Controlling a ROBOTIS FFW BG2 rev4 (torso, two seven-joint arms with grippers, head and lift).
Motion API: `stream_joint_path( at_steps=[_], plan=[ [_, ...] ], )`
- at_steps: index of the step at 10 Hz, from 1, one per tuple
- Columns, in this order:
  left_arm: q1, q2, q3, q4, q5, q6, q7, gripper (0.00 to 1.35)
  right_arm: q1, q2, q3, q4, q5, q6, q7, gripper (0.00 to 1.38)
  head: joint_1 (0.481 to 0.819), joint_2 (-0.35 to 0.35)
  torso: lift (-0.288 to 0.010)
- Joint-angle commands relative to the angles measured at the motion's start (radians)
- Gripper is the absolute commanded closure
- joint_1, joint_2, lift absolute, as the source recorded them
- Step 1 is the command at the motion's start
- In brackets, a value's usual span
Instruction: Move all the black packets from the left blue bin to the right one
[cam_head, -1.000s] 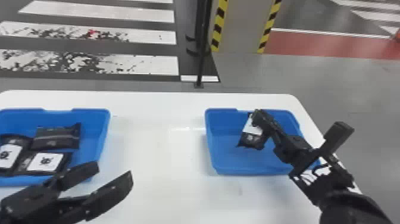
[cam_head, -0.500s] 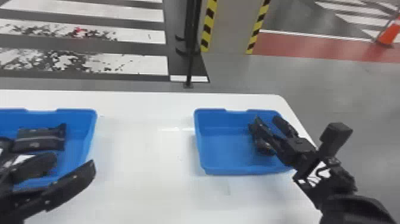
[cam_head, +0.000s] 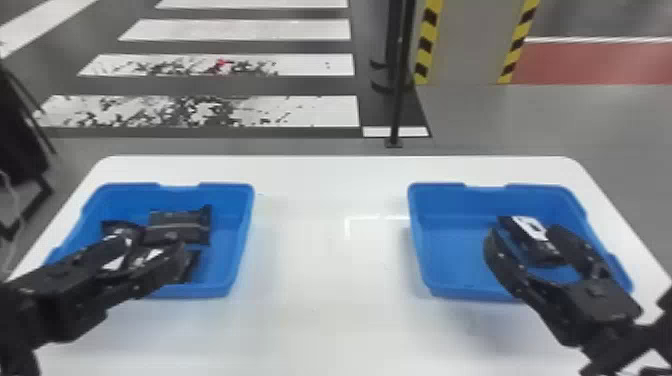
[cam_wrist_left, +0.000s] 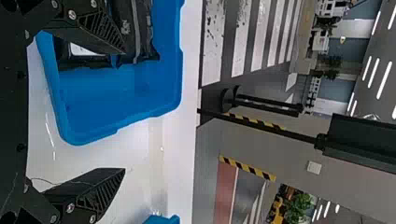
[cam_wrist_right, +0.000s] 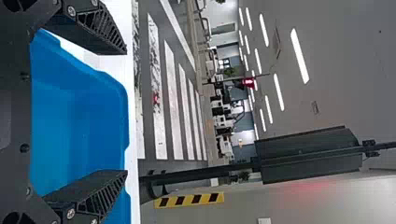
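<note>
Black packets (cam_head: 179, 227) lie in the left blue bin (cam_head: 237, 215) beneath the spread left gripper (cam_head: 155, 241), yet to be moved, while one packet (cam_head: 531, 228) sits in the right bin (cam_head: 447, 205) by the wide-parted right gripper (cam_head: 524, 231), so the job looks partly done.

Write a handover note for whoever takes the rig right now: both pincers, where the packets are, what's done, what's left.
Left pincer: open, empty, over the left bin.
Right pincer: open, empty, over the right bin.
Packets: several black packets lie in the left bin, partly hidden by the left arm, so no firm count. One white-labelled packet is in the right bin, seen between the right pincer's spread fingers but not gripped.
Done: at least that one packet is in the right bin.
Left: move the left bin's packets across.
</note>
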Motion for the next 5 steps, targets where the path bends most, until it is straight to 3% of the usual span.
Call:
stream_joint_path(
  at_steps=[1,5],
  plan=[
    [-0.051,0.012,0.002,0.069,-0.037,0.006,0.0,0.17,0.081,0.015,0.029,-0.048,0.005,-0.04,-0.017,0.12,0.695,0.082,-0.185],
    [-0.24,0.051,-0.03,0.253,-0.162,0.109,0.003,0.17,0.189,0.026,0.061,-0.1,-0.033,-0.04,-0.024,0.12,0.695,0.188,-0.185]
  ],
)
